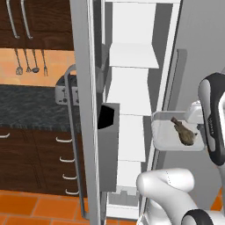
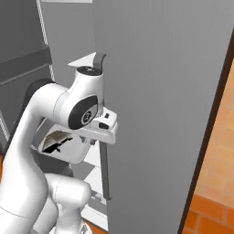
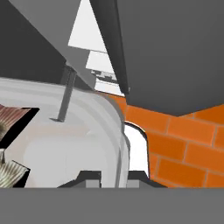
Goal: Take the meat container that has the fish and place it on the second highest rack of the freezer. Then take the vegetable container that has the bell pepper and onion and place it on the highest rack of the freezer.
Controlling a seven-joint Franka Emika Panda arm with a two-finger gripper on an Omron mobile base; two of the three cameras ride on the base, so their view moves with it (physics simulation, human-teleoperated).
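Observation:
The meat container (image 1: pixel 169 134), a shallow white tray, hangs level in the air with the dark brown fish (image 1: pixel 184 132) lying in it. My gripper (image 1: pixel 198 119) is shut on its right rim. In the hand view that rim (image 3: pixel 119 144) runs up between my fingertips, with part of the fish (image 3: pixel 11 124) at the left. The tray sits just right of the open freezer (image 1: pixel 132 110), well below the highest rack (image 1: pixel 134 56) and below the second highest rack (image 1: pixel 127 94). From the right, the tray (image 2: pixel 68 153) shows under my wrist. The vegetable container, bell pepper and onion are out of view.
The freezer's open grey door (image 1: pixel 88 110), with a dark bin (image 1: pixel 107 145) and a long handle (image 1: pixel 70 132), stands left of the compartment. The closed grey fridge door (image 2: pixel 160 91) with its handle (image 2: pixel 104 160) is close on my right. A dark counter (image 1: pixel 30 110) with drawers lies farther left.

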